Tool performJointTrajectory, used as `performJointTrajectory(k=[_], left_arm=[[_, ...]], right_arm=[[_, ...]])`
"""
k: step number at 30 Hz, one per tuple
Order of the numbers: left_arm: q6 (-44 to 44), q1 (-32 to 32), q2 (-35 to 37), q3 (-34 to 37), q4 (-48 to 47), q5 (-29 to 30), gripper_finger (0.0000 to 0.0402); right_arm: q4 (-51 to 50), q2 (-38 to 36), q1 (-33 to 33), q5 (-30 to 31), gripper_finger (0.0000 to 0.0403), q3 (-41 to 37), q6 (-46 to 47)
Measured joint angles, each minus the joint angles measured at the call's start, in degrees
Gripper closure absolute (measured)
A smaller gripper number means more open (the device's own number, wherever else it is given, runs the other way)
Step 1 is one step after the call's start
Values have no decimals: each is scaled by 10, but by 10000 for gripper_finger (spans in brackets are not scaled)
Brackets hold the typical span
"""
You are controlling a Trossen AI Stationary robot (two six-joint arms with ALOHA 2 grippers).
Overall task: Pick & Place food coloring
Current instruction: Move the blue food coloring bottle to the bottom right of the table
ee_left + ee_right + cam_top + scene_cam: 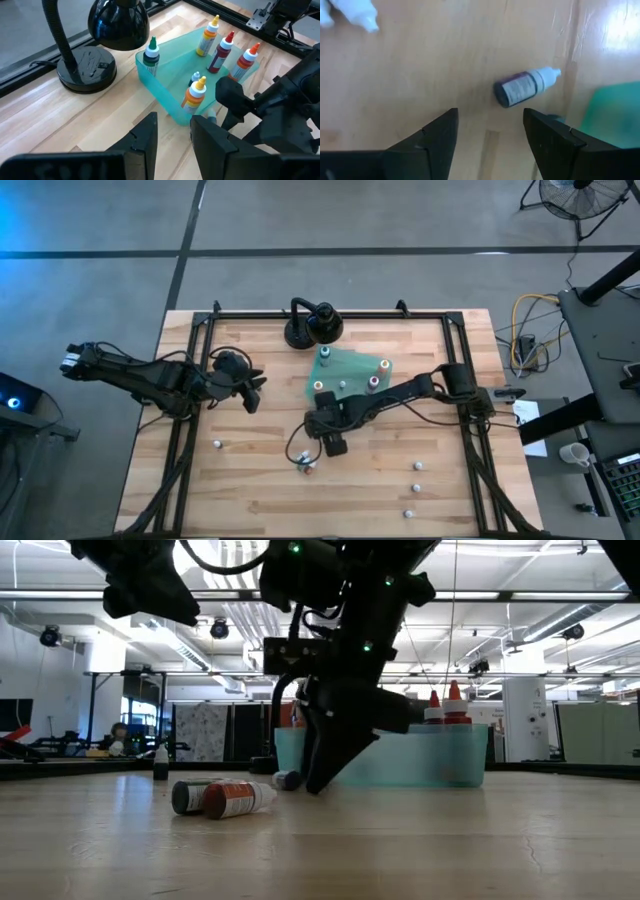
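Purple-labelled food coloring bottle (524,87) on wood, print unreadable, between open fingers (436,137).

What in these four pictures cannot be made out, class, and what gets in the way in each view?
- High view: cap colours of the loose bottles on the table, too small to tell.
- Low view: part of the teal tray, hidden behind the right hand.
- Right wrist view: a whitish bottle, cut off by the edge and blurred.
- Left wrist view: the small white-capped bottle, partly hidden by the orange-capped one.
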State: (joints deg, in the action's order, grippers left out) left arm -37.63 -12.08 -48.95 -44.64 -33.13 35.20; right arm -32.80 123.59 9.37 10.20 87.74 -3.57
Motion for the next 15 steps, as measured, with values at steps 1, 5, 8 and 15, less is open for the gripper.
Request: performJointTrajectory(k=[1,5,8,15], left_arm=[[0,0,0,0,0,0,312],[0,0,0,0,-1,-1,312],[-1,0,0,0,-1,-1,312],[-1,0,0,0,-3,-1,312]], right_arm=[[0,0,1,0,184,0,12],[-3,-6,4,-2,184,0,39],[-3,-22,7,4,184,0,42],[-19,-43,9,81,184,0,128]])
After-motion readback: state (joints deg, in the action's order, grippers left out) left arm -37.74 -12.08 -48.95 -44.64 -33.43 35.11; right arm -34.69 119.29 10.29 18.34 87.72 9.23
